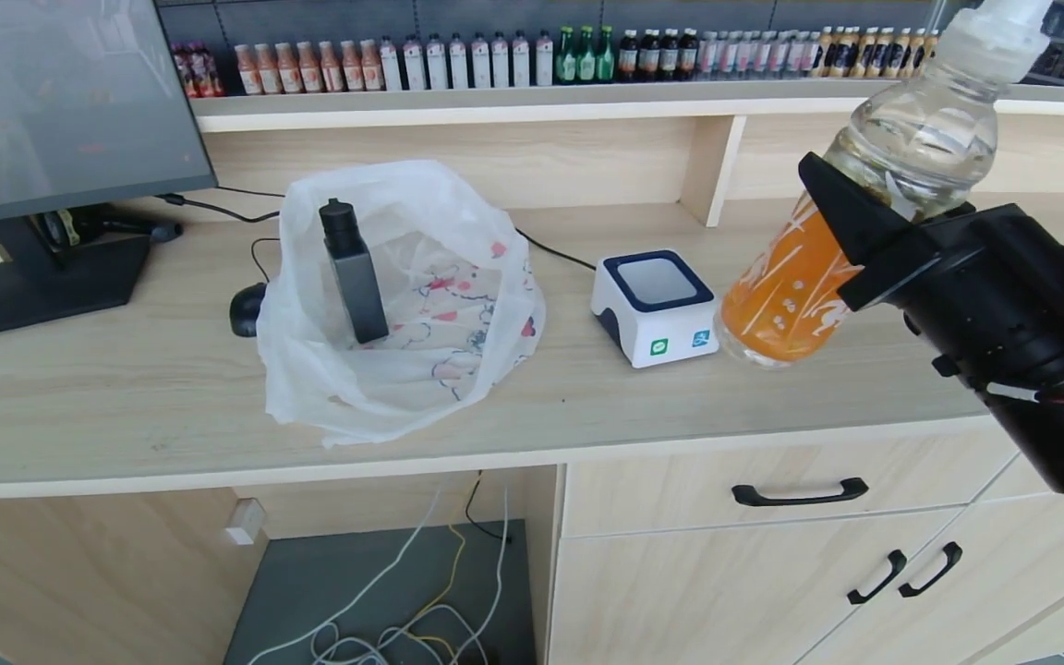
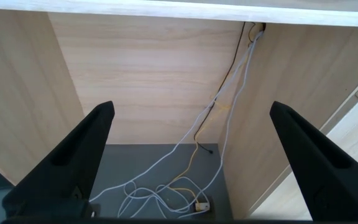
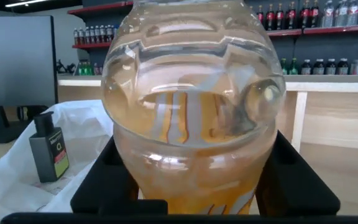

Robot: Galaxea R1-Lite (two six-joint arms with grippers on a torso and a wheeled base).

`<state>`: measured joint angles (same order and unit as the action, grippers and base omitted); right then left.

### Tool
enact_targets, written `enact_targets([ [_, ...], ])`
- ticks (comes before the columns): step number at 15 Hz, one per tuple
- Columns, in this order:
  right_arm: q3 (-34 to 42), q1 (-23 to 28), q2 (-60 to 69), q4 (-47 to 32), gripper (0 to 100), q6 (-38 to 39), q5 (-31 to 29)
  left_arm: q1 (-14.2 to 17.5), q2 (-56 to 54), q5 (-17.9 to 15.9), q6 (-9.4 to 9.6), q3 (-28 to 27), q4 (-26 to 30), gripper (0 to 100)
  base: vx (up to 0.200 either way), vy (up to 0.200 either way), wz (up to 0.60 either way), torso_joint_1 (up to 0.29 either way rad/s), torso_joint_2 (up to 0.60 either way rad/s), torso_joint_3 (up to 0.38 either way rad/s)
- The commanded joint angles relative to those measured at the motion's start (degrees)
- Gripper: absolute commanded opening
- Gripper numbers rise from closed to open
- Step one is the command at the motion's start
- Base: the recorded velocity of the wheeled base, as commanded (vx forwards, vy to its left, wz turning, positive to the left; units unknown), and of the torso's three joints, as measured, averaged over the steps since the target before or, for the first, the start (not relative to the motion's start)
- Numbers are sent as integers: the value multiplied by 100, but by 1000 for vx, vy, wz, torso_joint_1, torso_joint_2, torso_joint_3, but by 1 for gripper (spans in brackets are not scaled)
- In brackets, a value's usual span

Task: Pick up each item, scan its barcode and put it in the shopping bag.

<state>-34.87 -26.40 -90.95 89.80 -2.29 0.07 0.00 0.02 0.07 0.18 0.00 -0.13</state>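
My right gripper is shut on a clear bottle of orange drink, holding it tilted above the counter with its base close to the right side of the white barcode scanner. In the right wrist view the bottle stands between the black fingers. The translucent white shopping bag stands open left of the scanner, with a grey bottle with a black cap upright inside; the same grey bottle and bag lie beyond the held bottle. My left gripper is open below the counter, holding nothing.
On the wooden counter, a monitor stands at the far left and a black mouse lies beside the bag. A shelf of drink bottles runs along the back. Drawers are below at right; loose cables lie under the counter.
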Motion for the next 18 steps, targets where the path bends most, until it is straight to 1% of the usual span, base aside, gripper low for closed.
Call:
enact_targets([
  [1, 41, -49, 43, 20, 0, 62, -25, 0, -2, 1, -1, 0, -4, 100, 0, 0, 0, 0, 0, 0],
  [3, 24, -49, -1, 20, 0, 238, -60, 0, -2, 1, -1, 0, -4, 100, 0, 0, 0, 0, 0, 0],
  [4, -20, -154, -1, -138, 0, 423, -51, 0, -2, 1, -1, 0, -4, 100, 0, 0, 0, 0, 0, 0],
  [5, -187, -225, -10, -472, 0, 739, -69, 0, -2, 1, -1, 0, -4, 100, 0, 0, 0, 0, 0, 0],
  [7, -750, -225, -151, -929, 0, 1258, -86, 0, -2, 1, -1, 0, -4, 100, 0, 0, 0, 0, 0, 0],
  [8, -952, -225, -212, -1034, 0, 1433, -139, 0, -2, 1, -1, 0, -4, 100, 0, 0, 0, 0, 0, 0],
  [9, -1532, -225, -388, -1359, 0, 1917, -350, 0, -2, 1, -1, 0, -4, 100, 0, 0, 0, 0, 0, 0],
  [11, -2200, -216, -617, -1825, 0, 2532, -552, 0, -2, 1, -1, 0, -4, 100, 0, 0, 0, 0, 0, 0],
  [12, -2385, -216, -722, -1948, 0, 2804, -614, 0, -2, 1, -1, 0, -4, 100, 0, 0, 0, 0, 0, 0],
  [14, -2481, -216, -942, -1957, 0, 3112, -631, 0, -2, 1, -1, 0, -4, 100, 0, 0, 0, 0, 0, 0],
  [15, -2490, -216, -950, -1957, 0, 3138, -631, 0, -2, 1, -1, 0, -4, 100, 0, 0, 0, 0, 0, 0],
  [16, -2525, -234, -1100, -1975, 0, 3508, -631, 0, -2, 1, -1, 0, -4, 100, 0, 0, 0, 0, 0, 0],
  [18, -2560, -225, -1170, -2001, 0, 3841, -675, 0, -2, 1, -1, 0, -4, 100, 0, 0, 0, 0, 0, 0],
])
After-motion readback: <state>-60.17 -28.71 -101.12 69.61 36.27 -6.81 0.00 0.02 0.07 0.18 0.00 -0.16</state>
